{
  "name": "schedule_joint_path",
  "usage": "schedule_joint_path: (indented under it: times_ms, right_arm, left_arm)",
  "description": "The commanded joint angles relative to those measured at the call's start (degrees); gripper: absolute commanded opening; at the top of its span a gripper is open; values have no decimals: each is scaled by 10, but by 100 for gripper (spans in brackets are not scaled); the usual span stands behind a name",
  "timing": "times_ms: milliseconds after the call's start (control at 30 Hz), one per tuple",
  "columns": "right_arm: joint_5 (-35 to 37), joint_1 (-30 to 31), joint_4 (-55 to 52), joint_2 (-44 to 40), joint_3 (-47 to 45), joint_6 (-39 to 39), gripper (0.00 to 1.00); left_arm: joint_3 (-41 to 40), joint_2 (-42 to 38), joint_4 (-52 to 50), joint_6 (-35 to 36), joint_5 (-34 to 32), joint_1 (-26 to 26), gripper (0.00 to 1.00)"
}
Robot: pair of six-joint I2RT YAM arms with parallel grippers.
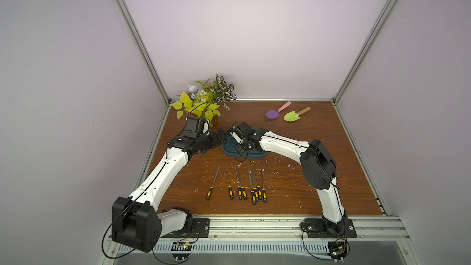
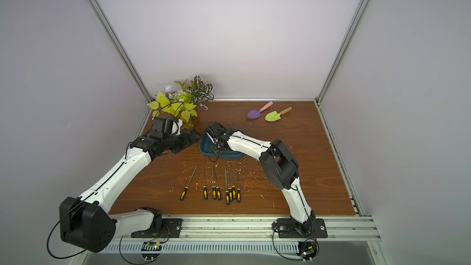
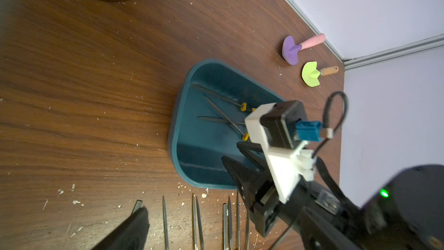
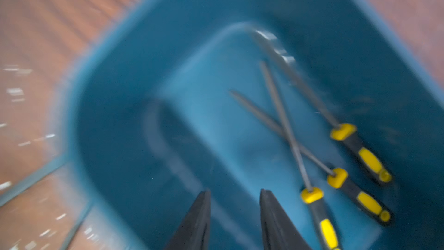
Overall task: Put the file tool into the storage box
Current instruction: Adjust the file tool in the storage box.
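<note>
The storage box [image 1: 257,155] [image 2: 229,156] is a dark teal tub at mid-table. Three file tools [image 4: 283,126] [image 3: 223,114] with yellow-and-black handles lie crossed inside it. Several more files [image 1: 239,187] [image 2: 214,184] lie in a row on the wood in front of the box. My right gripper [image 4: 235,192] [image 3: 231,152] hangs over the inside of the box, open, with nothing between its fingers. My left gripper [image 1: 216,141] hovers just off the box's left end with its fingers spread and empty. Both of its fingers [image 3: 129,232] show in the left wrist view.
A potted plant [image 1: 204,103] stands at the back left, close behind my left wrist. A purple trowel [image 1: 274,113] and a green trowel [image 1: 293,115] lie at the back right. White crumbs are scattered around the files. Walls close three sides.
</note>
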Motion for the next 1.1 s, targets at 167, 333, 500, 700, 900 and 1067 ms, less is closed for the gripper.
schedule_joint_path:
  times_ms: [167, 333, 500, 700, 900, 1067]
  right_arm:
    - [-23, -36, -5, 45, 66, 14, 40]
    - [-14, -44, -21, 87, 110, 4, 40]
    - [-1, -59, -29, 105, 149, 4, 40]
    - [-26, -62, -39, 87, 170, -5, 42]
    - [-20, -42, -30, -13, 89, 37, 44]
    - [16, -11, 28, -154, -68, 154, 46]
  left_arm:
    - [-7, -12, -9, 9, 3, 3, 99]
    - [-1, -1, -9, 12, 3, 2, 100]
    - [5, 4, -12, 14, 4, 3, 100]
    - [9, 6, -20, 27, 1, 3, 99]
    - [6, 6, -19, 33, 0, 3, 100]
    - [-3, 8, -20, 38, 7, 2, 99]
